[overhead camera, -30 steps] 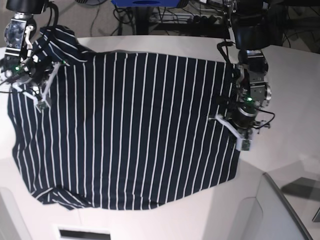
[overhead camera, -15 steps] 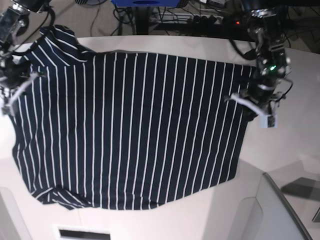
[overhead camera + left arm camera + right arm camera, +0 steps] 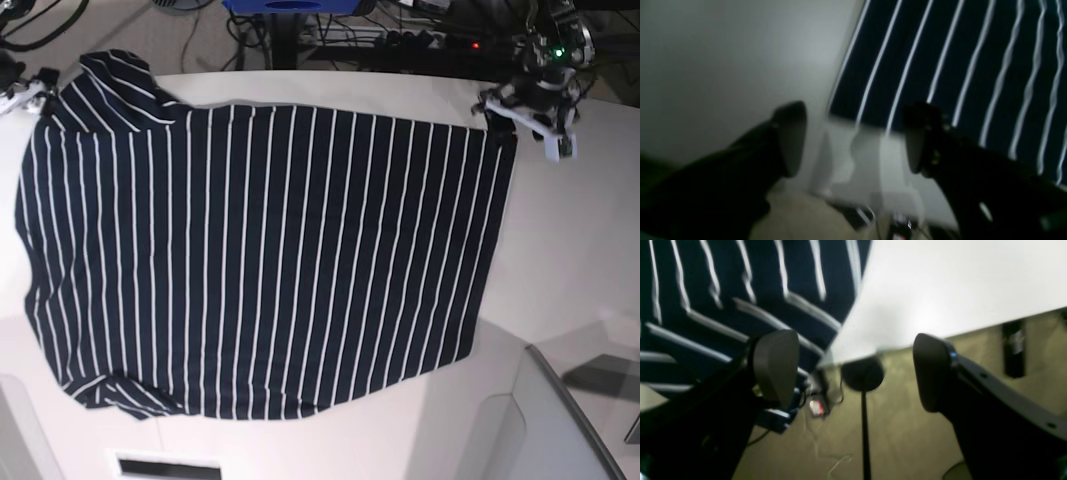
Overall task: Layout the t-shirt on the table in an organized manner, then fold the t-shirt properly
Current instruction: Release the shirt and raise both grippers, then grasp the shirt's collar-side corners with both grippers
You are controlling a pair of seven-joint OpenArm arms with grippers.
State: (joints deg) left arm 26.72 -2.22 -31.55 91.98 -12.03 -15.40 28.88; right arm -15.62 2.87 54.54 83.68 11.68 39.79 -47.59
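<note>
T-shirt (image 3: 260,260) spread flat on table (image 3: 570,250). We see left gripper (image 3: 853,140) fingers apart, right gripper (image 3: 853,373) fingers apart, both holding nothing.

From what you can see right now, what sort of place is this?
Probably a robotics lab or workshop: a dark navy striped cloth t-shirt lies spread on a big white table, with tangled cables on the floor behind.
</note>
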